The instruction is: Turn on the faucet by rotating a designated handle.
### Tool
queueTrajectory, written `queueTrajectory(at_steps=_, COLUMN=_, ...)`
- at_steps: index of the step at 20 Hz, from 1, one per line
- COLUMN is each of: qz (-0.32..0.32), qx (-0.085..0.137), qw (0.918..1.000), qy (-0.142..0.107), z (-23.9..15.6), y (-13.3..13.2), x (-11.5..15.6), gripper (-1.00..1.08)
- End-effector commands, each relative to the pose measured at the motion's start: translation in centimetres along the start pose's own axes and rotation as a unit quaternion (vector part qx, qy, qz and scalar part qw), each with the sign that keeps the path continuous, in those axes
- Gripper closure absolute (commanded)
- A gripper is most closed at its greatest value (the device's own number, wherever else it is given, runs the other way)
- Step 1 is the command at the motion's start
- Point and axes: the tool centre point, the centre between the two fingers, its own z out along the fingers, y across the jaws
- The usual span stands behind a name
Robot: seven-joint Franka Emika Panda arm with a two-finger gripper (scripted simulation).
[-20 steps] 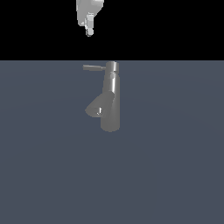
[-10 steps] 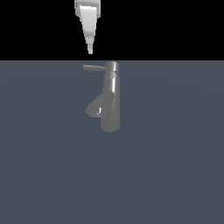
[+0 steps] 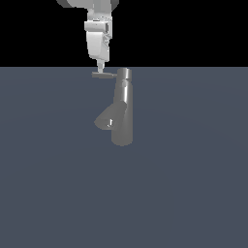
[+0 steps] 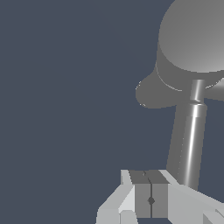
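Observation:
The faucet point(image 3: 121, 109) stands upright on the dark grey floor, a shiny grey cylinder with its stubby spout point(image 3: 104, 121) angled toward the exterior view's left. The handle point(image 3: 104, 74) is a thin rod sticking out from the top cap toward the exterior view's left. My gripper point(image 3: 100, 68) hangs straight down just above the rod's free end, its fingers pressed together and nothing held. In the wrist view the shut gripper point(image 4: 151, 192) sits beside the handle point(image 4: 192, 140), which runs up to the faucet's round cap point(image 4: 192, 39), with the spout point(image 4: 153, 92) beyond.
Flat dark grey floor point(image 3: 193, 184) surrounds the faucet on all sides. No other objects show in either view.
My gripper has come down from the top of the exterior view to just above the handle's free end. The faucet and handle have not moved.

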Motion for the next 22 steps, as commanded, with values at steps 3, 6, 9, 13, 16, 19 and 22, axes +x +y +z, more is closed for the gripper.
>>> queueTrajectory(at_steps=3, qz=0.031, qx=-0.006, qw=0.9995, qy=-0.005, z=2.1, y=-0.8, x=-0.2, gripper=1.08)
queueTrajectory(at_steps=6, qz=0.044, qx=-0.007, qw=0.999, qy=-0.008, z=2.8, y=-1.1, x=-0.3, gripper=1.08)
queueTrajectory(at_steps=9, qz=0.051, qx=-0.007, qw=0.9986, qy=-0.009, z=3.1, y=-1.3, x=-0.3, gripper=1.08)
queueTrajectory(at_steps=13, qz=0.052, qx=-0.007, qw=0.9986, qy=-0.009, z=3.2, y=-1.3, x=-0.3, gripper=1.08)
queueTrajectory(at_steps=16, qz=0.052, qx=-0.008, qw=0.9986, qy=-0.009, z=3.1, y=-1.1, x=-0.3, gripper=1.08)
queueTrajectory(at_steps=19, qz=0.052, qx=-0.008, qw=0.9986, qy=-0.009, z=2.9, y=-0.5, x=-0.4, gripper=1.08)
queueTrajectory(at_steps=22, qz=0.052, qx=-0.008, qw=0.9986, qy=-0.009, z=2.6, y=0.2, x=-0.5, gripper=1.08)
